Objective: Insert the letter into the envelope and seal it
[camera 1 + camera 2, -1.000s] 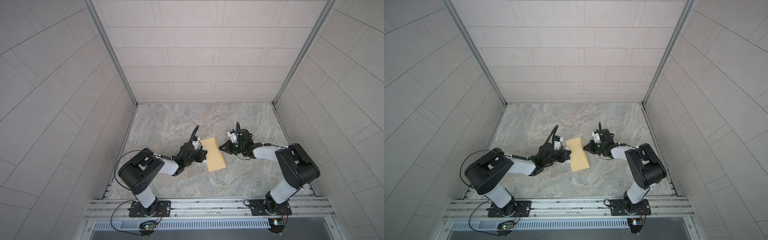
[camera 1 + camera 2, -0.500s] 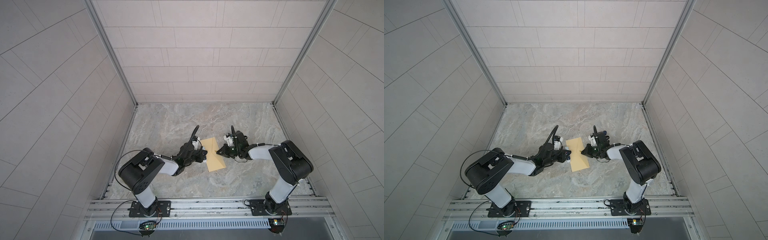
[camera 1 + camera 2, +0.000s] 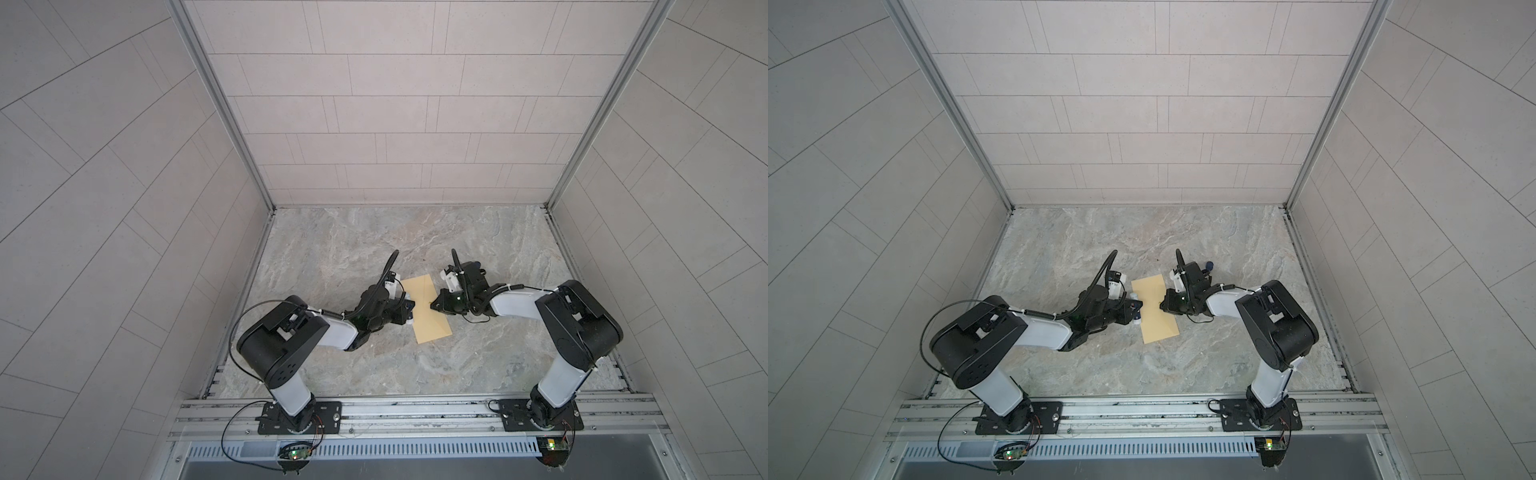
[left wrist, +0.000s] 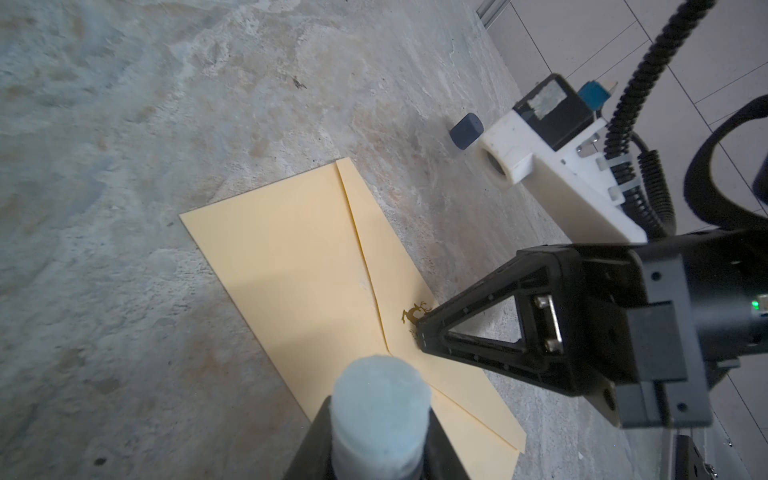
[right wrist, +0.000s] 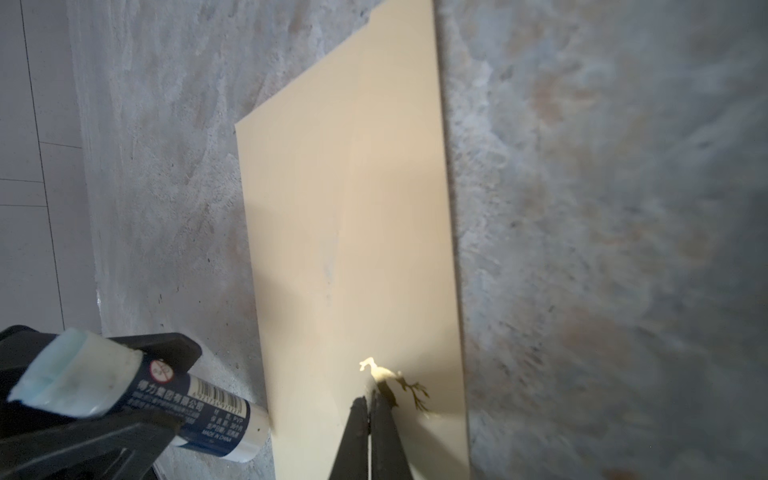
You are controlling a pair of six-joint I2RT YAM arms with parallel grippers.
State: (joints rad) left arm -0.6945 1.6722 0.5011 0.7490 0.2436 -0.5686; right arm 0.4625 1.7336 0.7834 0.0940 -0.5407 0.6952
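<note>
The left end effector (image 3: 407,308) is clamped around a blue-labelled glue stick (image 5: 208,411) at the left long edge of the envelope (image 3: 430,326). The envelope, plain yellow-tan and long, lies flat mid-counter (image 3: 374,249), its flap folded down, with a small gold emblem (image 4: 411,316) near the flap's tip. The right end effector (image 5: 369,405), jaws closed together, presses its tips beside that emblem.
</note>
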